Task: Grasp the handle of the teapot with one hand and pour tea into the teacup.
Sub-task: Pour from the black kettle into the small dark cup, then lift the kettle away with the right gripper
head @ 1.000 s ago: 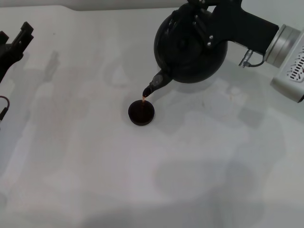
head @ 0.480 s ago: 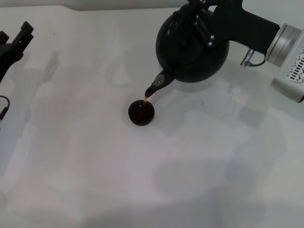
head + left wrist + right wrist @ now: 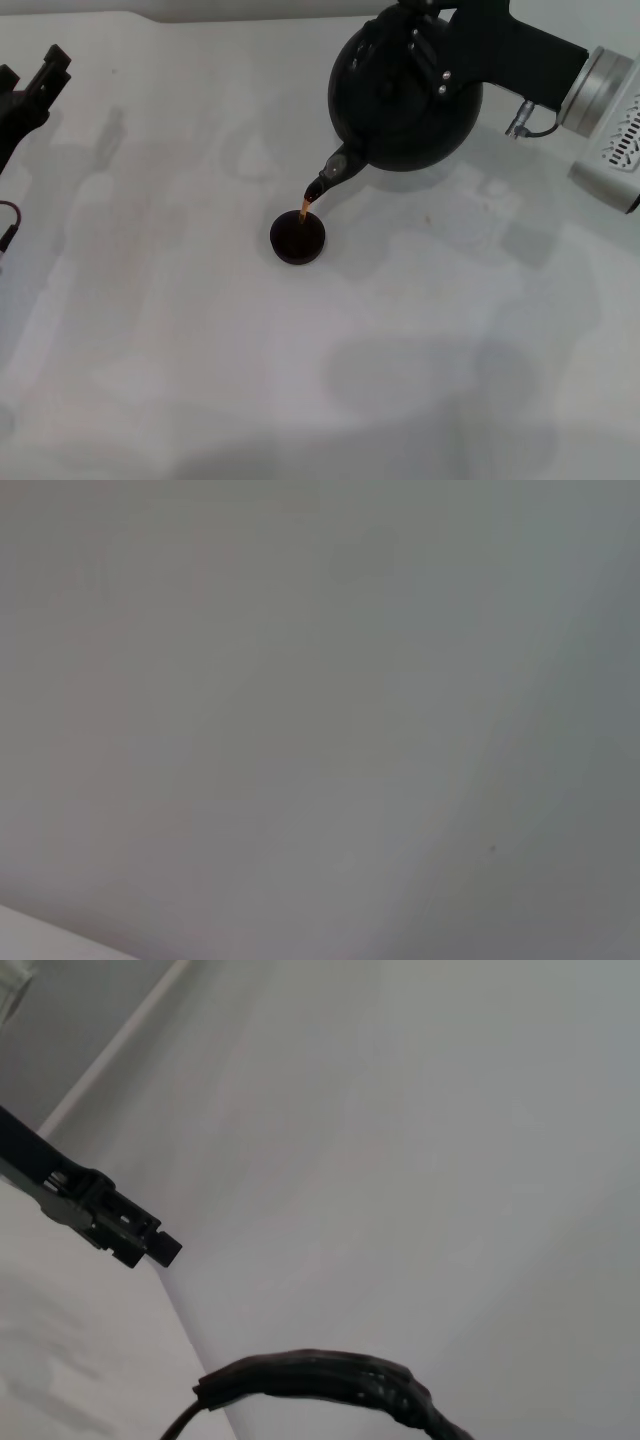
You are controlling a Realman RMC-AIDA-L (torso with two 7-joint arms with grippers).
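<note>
Matte black teapot, with ribbed black handle. Thin reddish-brown tea. Glossy dark brown-black teacup. Plain white table with soft grey shadows. Black right gripper, silver wrist ring behind. Black left gripper.

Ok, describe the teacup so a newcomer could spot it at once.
Start at the big round black teapot that the right gripper holds tilted over the white table. Follow its spout down the thin reddish tea. The teacup is the tiny dark handleless disc below.

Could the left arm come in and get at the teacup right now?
Probably not cleanly: the teapot, held by the right pincer, has its spout over the teacup, tea streaming in. The left pincer sits far off at the table's edge.
</note>
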